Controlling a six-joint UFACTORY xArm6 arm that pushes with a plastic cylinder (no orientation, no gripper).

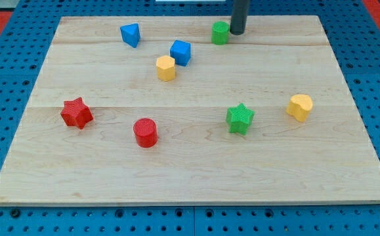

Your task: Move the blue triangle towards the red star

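**Rod waits far from its target**

My tip (237,33) rests at the board's far edge, just right of the green cylinder (220,32), holding nothing; it has no claw. The blue triangle (130,34) sits far left, the red star (77,113) nearer. Sweeping left risks scattering the blue cube (180,52) and the yellow hexagon (166,67).

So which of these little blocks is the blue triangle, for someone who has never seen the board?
Start at the wooden board and go to its top left corner as the view shows it. The blue triangle sits there alone, left of the blue cube and the yellow block. It is wedge-shaped, unlike the cube, the only other blue piece.
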